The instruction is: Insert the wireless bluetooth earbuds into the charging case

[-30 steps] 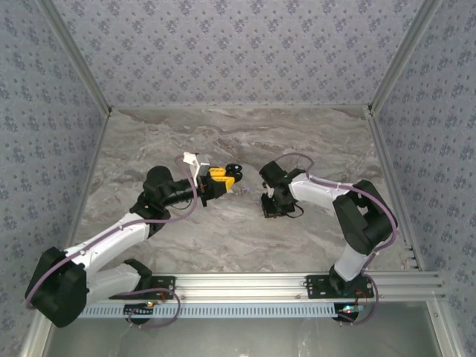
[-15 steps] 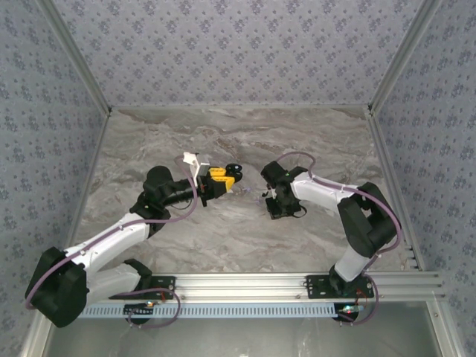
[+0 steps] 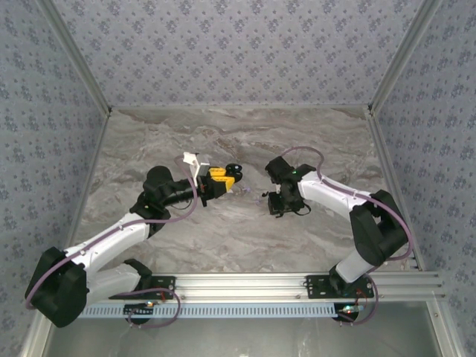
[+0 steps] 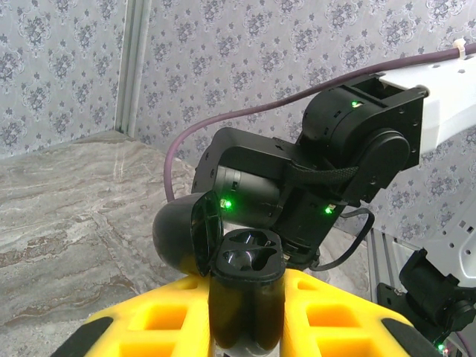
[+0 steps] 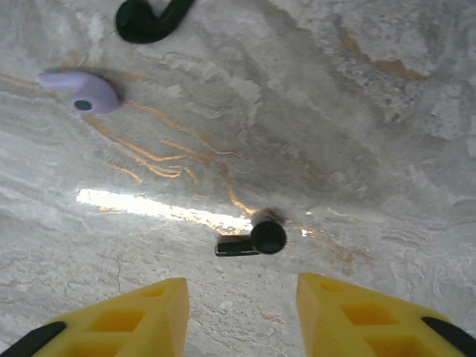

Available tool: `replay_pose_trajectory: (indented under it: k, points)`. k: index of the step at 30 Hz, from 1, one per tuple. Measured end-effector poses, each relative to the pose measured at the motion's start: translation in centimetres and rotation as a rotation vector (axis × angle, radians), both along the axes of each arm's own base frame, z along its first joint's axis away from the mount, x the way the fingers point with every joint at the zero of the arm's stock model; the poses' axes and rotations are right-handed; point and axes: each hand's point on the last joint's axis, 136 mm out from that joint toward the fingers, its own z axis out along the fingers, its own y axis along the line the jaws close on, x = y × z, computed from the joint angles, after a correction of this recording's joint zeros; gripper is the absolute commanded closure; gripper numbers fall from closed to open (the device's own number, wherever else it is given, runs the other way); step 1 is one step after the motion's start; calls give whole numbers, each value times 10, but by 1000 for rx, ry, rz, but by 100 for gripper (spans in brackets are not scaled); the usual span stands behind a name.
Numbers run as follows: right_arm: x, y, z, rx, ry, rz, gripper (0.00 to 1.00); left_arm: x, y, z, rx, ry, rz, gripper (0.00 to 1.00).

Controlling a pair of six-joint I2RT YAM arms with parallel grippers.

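Wrist views: left tool (image 4: 245, 327) pinching charging case (image 4: 245, 260) (lid up); right tool (image 5: 242, 320) spread near black earbud (image 5: 256, 239).

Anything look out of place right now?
One pale lilac earbud lies on the table near a black earbud; it does not match the black charging case held open in the left hand, both slots empty. Nothing looks spilled or damaged.

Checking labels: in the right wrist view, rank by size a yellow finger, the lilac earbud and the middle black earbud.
1. yellow finger, nearest the camera
2. lilac earbud and middle black earbud, about alike
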Motion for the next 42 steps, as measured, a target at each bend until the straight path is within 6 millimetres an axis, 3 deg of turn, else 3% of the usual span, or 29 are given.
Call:
replay_pose_trajectory:
  k: [9, 24, 33, 42]
  points:
    - [-2, -10, -14, 2, 42, -88, 46, 0, 0, 0, 0, 0, 0, 78]
    - [0, 1, -38, 24, 96, -115, 51, -1, -1, 0, 0, 1, -2, 78]
    - [1, 2, -38, 3, 119, -110, 55, -1, -1, 0, 1, 2, 0, 78]
    - [6, 27, -36, 41, 107, -46, 58, 1, -1, 0, 1, 2, 9, 78]
